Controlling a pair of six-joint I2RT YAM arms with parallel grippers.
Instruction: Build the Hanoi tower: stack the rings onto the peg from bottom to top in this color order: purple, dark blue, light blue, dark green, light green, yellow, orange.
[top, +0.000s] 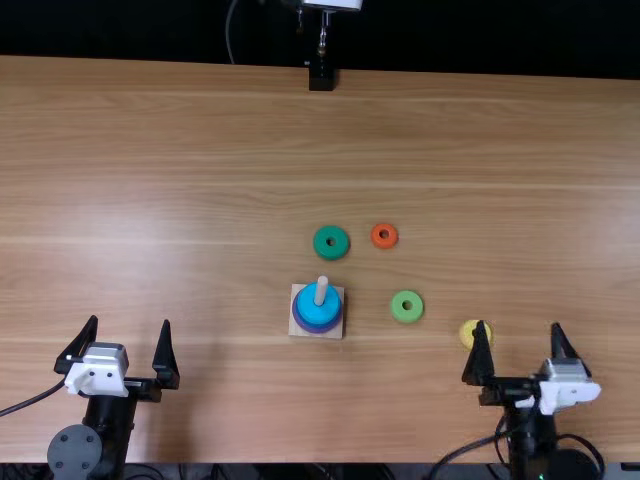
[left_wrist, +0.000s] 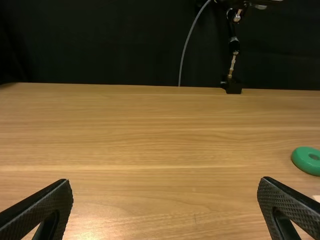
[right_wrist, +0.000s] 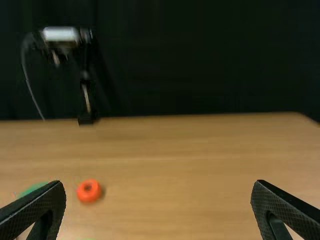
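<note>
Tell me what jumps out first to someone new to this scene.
Near the middle of the table, a pale peg stands up through a bright blue ring with a purple ring below it. The eye likely goes next to the small orange ring, lying beyond the peg and to its right, beside a dark green ring.
</note>
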